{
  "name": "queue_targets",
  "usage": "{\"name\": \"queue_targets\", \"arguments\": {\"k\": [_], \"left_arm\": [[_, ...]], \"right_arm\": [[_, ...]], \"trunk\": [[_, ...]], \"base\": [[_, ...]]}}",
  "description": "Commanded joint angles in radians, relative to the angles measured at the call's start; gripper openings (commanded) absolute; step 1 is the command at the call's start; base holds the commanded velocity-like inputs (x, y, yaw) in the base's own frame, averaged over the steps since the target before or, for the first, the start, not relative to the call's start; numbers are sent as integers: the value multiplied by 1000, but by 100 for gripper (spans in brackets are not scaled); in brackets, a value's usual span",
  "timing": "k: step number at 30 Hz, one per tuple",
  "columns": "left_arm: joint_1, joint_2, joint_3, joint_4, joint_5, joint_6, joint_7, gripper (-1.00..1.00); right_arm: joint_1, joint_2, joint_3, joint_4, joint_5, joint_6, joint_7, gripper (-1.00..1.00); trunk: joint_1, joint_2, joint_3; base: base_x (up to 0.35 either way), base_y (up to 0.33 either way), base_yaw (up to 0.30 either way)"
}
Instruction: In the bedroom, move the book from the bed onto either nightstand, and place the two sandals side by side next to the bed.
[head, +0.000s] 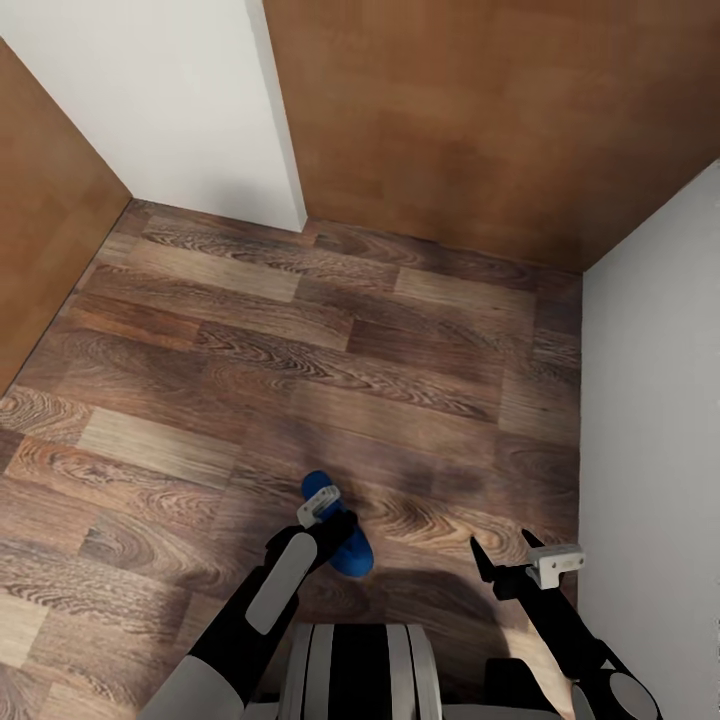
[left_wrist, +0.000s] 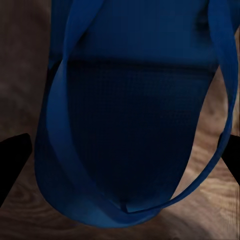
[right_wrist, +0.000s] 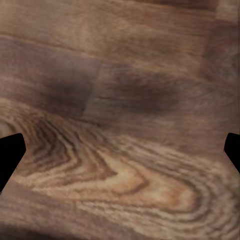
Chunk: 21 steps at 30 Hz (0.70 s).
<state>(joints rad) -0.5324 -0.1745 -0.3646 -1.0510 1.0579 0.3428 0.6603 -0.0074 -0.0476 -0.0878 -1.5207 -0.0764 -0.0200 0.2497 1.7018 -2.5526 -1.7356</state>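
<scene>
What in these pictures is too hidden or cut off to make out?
- Sandal, head view: the left gripper and arm cover its middle, hiding any grip.
- Sandal, left wrist view: the picture edge cuts off the far end.
- Right gripper, head view: fingers apart, nothing between.

The supporting surface is a wood-plank floor (head: 300, 380), laid in staggered boards of mixed brown tones with strong swirling grain. It runs up to white walls and reddish-brown panels on the far and left sides, and to a pale grey surface along the right. One blue sandal (head: 345, 540) is seen over the planks near the lower middle of the head view (whether its sole rests on the boards or is raised cannot be told). In the left wrist view the sandal (left_wrist: 135, 125) shows its strap against the planks. A soft dark shadow lies on the boards beside it.
</scene>
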Motion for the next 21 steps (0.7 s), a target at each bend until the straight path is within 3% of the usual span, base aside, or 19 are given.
{"name": "queue_targets", "arguments": {"k": [1, 15, 21], "left_arm": [[-1, 0, 0, -1, 5, 2, 7, -100], [0, 0, -9, -1, 5, 2, 7, -100], [-1, 0, -46, -1, 4, 2, 7, -100]], "right_arm": [[0, 0, -1, 1, -8, -2, 6, 100], [0, 0, -1, 1, -8, -1, 6, 100], [0, 0, -1, 1, -8, -1, 6, 100]], "trunk": [[-1, 0, 4], [-7, 3, 58], [-7, 3, 58]], "base": [[0, 0, 0], [0, 0, 0], [0, 0, 0]]}}
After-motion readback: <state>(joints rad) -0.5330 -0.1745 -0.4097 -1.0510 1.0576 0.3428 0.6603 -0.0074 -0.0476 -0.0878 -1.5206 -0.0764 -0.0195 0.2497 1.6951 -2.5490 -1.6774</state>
